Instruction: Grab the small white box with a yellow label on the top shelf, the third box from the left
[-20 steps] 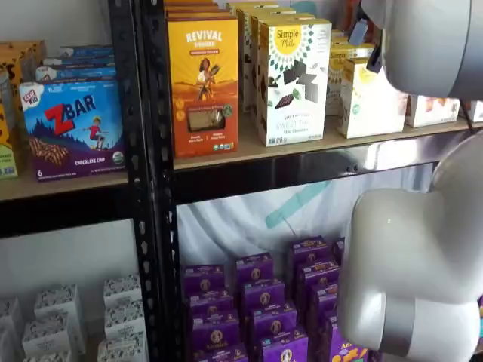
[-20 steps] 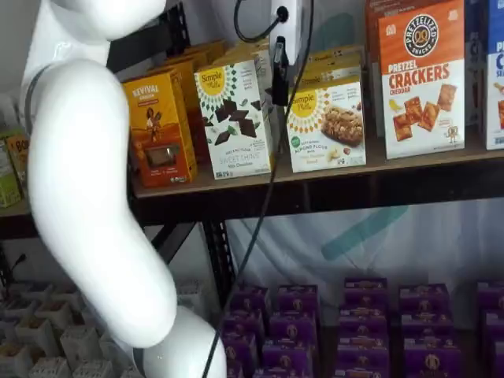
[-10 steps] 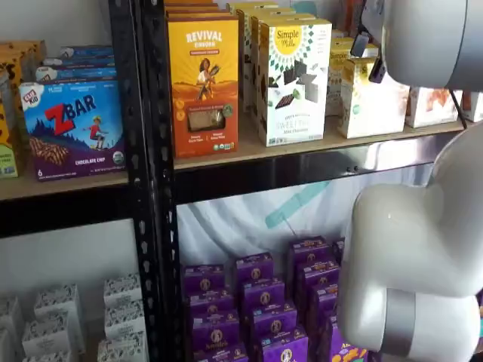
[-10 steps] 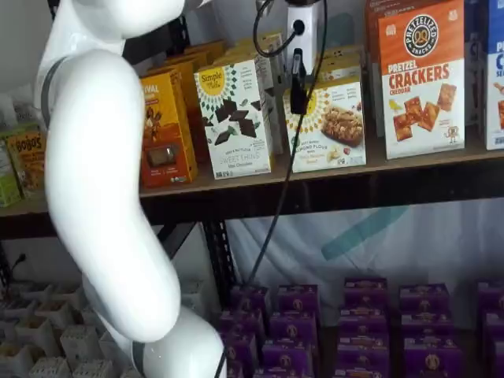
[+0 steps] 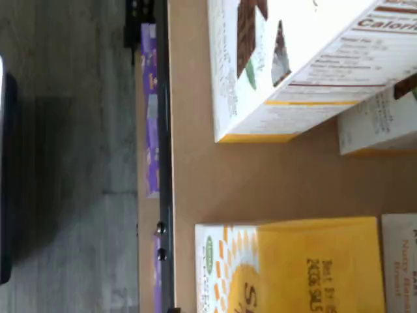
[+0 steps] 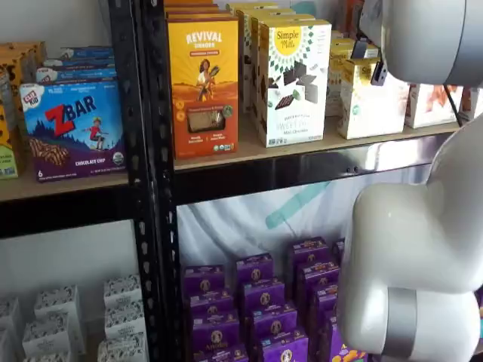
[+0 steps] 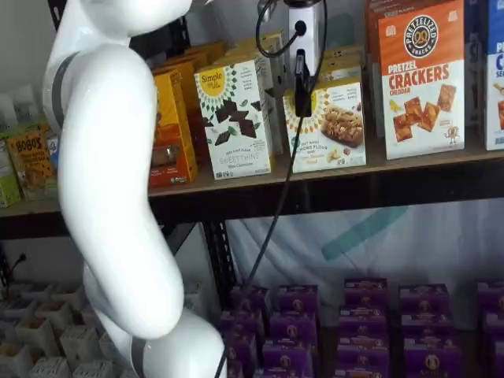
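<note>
The small white box [image 7: 331, 130] with the pale yellow sunburst label stands on the top shelf [image 7: 339, 187], between a taller white box with chocolate squares [image 7: 234, 118] and an orange-and-white cracker box [image 7: 421, 79]. It shows in both shelf views, the other being [image 6: 370, 105]. My gripper [image 7: 302, 88] hangs from the view's top edge just in front of the small box's left upper corner. Only one black finger shows, side-on, and it holds nothing that I can see. The wrist view looks down on the small box's yellow top [image 5: 293, 267] and the chocolate box [image 5: 293, 59].
An orange Revival box [image 6: 204, 83] stands at the shelf's left end. More boxes stand in rows behind the front ones. Purple boxes [image 7: 354, 315] fill the board below. My white arm [image 7: 110, 181] covers the left part of a shelf view, and a cable [image 7: 272, 220] hangs from the gripper.
The gripper has moved right along the top shelf, from in front of the chocolate box's right edge to the small white box's left edge, and the arm has swung with it.
</note>
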`<state>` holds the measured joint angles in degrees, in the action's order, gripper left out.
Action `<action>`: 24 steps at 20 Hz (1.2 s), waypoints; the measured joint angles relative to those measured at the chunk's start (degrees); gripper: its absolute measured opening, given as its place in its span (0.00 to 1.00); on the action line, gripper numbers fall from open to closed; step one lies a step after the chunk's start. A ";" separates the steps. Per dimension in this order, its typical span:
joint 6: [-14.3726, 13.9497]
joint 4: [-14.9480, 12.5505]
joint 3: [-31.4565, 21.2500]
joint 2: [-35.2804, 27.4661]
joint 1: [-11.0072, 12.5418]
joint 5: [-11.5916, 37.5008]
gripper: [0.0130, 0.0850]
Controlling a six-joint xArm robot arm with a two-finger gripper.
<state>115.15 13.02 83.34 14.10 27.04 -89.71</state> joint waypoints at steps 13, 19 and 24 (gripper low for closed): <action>-3.06 -8.40 2.77 -2.34 -4.12 -2.74 1.00; -2.97 -8.60 3.35 -2.84 -4.00 -3.64 1.00; -2.84 -8.40 3.45 -2.85 -3.84 -3.59 0.83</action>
<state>112.31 4.62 86.78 11.25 23.20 -93.30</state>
